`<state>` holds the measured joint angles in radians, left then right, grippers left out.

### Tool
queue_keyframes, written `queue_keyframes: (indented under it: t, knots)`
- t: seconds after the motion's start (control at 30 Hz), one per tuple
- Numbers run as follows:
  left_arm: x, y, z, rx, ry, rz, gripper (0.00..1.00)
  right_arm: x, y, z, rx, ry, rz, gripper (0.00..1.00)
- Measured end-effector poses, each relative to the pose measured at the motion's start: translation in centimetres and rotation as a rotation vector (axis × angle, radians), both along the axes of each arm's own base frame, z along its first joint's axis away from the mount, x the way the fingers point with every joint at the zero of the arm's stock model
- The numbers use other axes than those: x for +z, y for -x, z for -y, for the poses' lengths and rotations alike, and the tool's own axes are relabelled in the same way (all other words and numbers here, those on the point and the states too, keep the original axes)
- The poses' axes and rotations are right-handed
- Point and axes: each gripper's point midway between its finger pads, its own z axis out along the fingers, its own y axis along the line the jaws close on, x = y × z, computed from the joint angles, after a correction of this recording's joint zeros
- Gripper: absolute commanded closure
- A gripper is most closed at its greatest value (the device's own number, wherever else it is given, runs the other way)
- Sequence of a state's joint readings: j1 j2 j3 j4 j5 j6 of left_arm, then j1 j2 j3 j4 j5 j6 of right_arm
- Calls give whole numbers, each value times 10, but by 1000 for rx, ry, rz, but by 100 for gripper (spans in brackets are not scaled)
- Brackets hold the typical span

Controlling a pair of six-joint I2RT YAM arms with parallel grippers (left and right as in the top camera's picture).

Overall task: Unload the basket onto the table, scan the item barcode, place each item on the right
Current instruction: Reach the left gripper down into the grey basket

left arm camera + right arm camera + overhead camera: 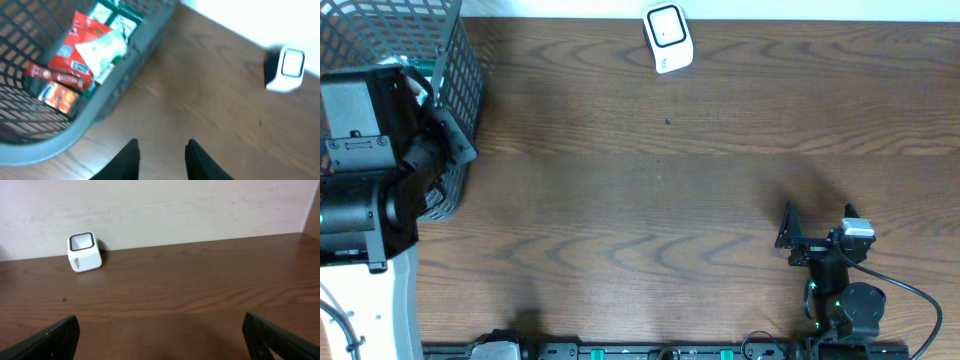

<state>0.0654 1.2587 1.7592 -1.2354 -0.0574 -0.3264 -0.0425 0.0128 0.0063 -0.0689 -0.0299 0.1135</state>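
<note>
Nothing looks scanned yet; the packets lie in the basket; the left tool hangs beside it, half-closed on nothing; the right tool, far off, gapes empty.

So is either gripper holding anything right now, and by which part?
Nothing held. Left gripper has its jaws narrowly apart over bare table beside the basket; right gripper is wide open and empty.
</note>
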Motion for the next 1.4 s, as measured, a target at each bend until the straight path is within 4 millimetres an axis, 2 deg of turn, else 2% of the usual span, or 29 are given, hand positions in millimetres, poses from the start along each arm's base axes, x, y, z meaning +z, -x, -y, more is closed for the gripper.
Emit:
queue_keyframes:
  t: [0.07,0.1,0.3,0.47,0.57,0.8,0.9,1.0,1.17,1.3,1.4]
  knots:
    - [4,-3,-7,33,-8,21,67,0,0,0,0,0,0,1]
    - [5,-4,-12,54,-13,31,64,0,0,0,-1,0,0,1]
    - [16,-12,-55,217,-39,96,61,0,0,0,0,0,0,1]
    - [1,-14,-90,336,-31,49,59,0,0,0,0,0,0,1]
    - [-9,-24,-97,345,-1,31,51,0,0,0,0,0,0,1]
    - [-14,-48,-113,351,39,73,48,0,0,0,-1,0,0,1]
    - [-18,-54,-126,375,48,77,42,0,0,0,-1,0,0,1]
    - [-32,-60,-133,379,73,45,32,0,0,0,0,0,0,1]
    - [-54,-71,-137,369,117,-5,30,0,0,0,-1,0,0,1]
    - [-58,-73,-143,378,129,-8,30,0,0,0,-1,0,0,1]
    - [-52,-78,-151,385,120,37,25,0,0,0,0,0,0,1]
